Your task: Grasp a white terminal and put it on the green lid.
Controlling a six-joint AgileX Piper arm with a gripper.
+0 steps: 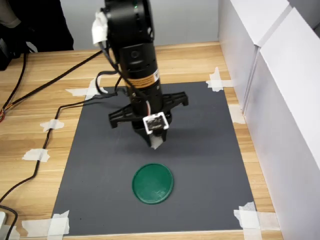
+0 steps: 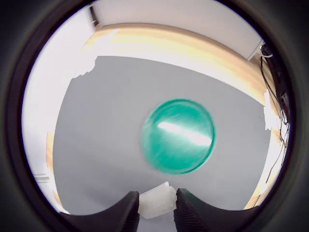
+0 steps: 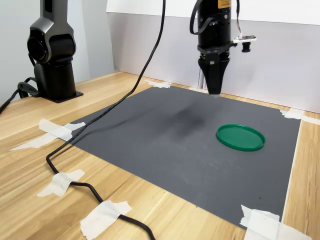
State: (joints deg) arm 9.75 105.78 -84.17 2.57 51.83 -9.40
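Observation:
My gripper (image 1: 156, 141) hangs above the dark mat, shut on the white terminal (image 2: 157, 200), a small white block pinched between the two black fingers (image 2: 126, 212). The block also shows at the fingertips in the first exterior view as a white bit (image 1: 157, 144); in the second exterior view the gripper (image 3: 215, 90) hides it. The green lid (image 1: 153, 183) lies flat on the mat with nothing on it, a short way in front of the gripper in the first exterior view. It fills the middle of the wrist view (image 2: 178, 136) and sits right of the gripper in the second exterior view (image 3: 240, 137).
The grey mat (image 1: 100, 165) is taped to a wooden table with white tape strips (image 1: 248, 217). White boxes (image 1: 280, 100) wall the first exterior view's right. A black cable (image 1: 30, 170) runs along the mat's left. A black arm base (image 3: 50, 50) stands at the second exterior view's left.

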